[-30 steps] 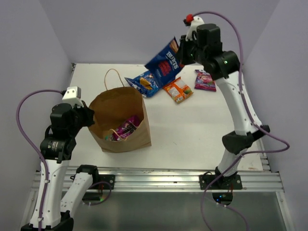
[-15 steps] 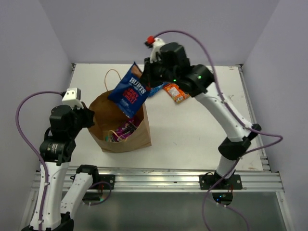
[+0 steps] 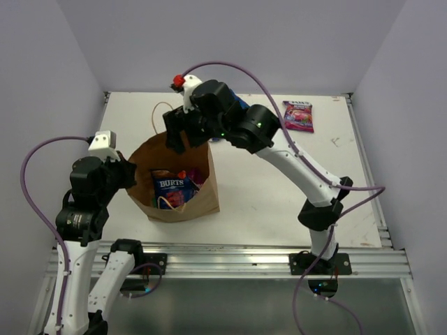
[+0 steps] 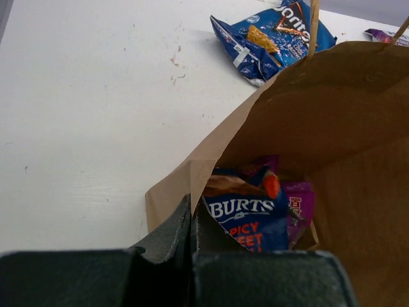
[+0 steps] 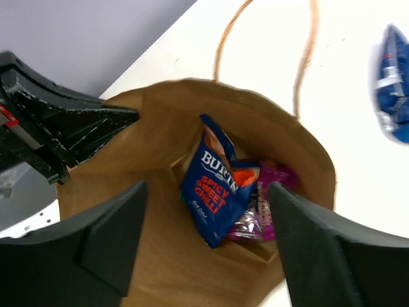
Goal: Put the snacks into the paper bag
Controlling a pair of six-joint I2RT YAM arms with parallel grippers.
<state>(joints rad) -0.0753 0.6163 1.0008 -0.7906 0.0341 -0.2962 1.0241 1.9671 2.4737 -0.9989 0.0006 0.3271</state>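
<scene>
The paper bag [image 3: 190, 206] is being held upright and open on the desk [image 3: 279, 183] by the left end effector [image 3: 127, 174], which is being clenched on the bag's left rim; in the left wrist view the closed fingers [image 4: 171, 238] are being pressed together over the folded paper edge [image 4: 185, 182]. The right end effector [image 3: 180, 138] is being held above the bag's rear rim with its jaws spread wide and nothing being gripped between them; in the right wrist view its two fingers [image 5: 112, 240] are being seen on either side of the bag's mouth. Inside the bag, the dark blue packet [image 3: 171, 188] with the red label is being shown lying against the bottom, its "BURTS" lettering being readable from both wrist cameras [image 4: 246, 217] [image 5: 214, 192]. A purple packet [image 4: 300, 204] is being seen just beside it, also inside the bag [image 5: 271, 192]. Beyond the bag's far rim, the blue chip bag [image 4: 275, 35] is being left flat on the desk, near the bag's thin looped handle [image 4: 313, 25]. The pink-magenta packet [image 3: 299, 116] is being left well apart from the bag, toward the far right of the desk.
</scene>
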